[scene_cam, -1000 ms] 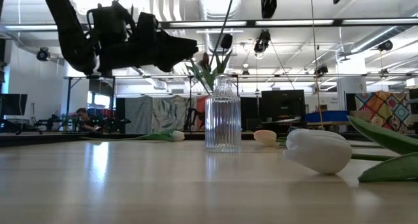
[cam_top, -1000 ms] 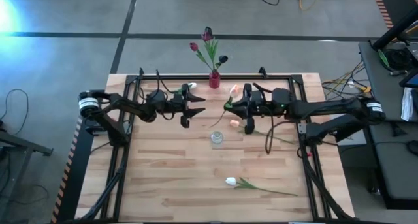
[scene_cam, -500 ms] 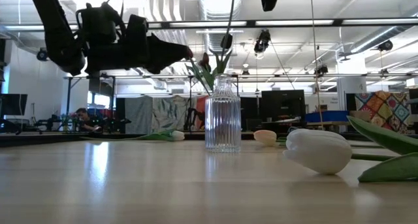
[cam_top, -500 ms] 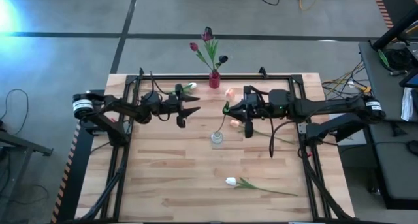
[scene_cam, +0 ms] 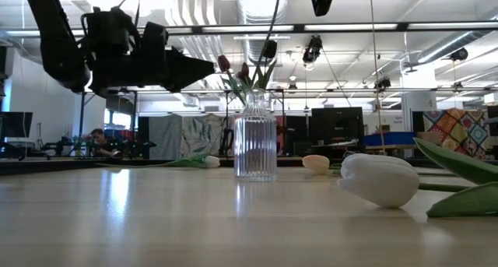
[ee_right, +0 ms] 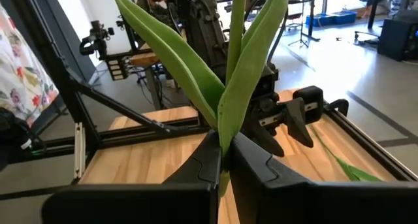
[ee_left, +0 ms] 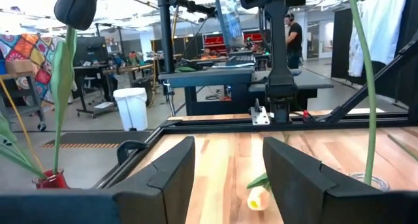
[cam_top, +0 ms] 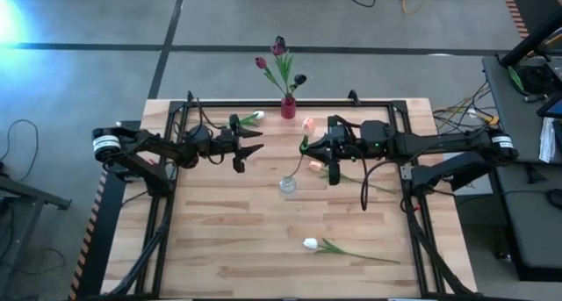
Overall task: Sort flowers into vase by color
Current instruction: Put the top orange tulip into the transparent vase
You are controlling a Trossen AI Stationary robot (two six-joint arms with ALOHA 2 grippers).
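My right gripper (cam_top: 305, 148) is clamped on a peach tulip (cam_top: 308, 124), its stem running down toward the clear glass vase (cam_top: 287, 186) mid-table; can't tell yet if the stem tip is inside. Left gripper (cam_top: 248, 148) hangs above the back-left of the table w/ jaws apart, nothing in it. Done so far, by my read: the dark tulips (cam_top: 279, 48) are already standing in the red vase (cam_top: 288, 108) at the back edge. Left to do: white tulip (cam_top: 311, 244) near the front, another white one (cam_top: 257, 116) by the back rail, and a peach head (cam_top: 314, 166) lying next to the right gripper. So approx a third done, I'd say.
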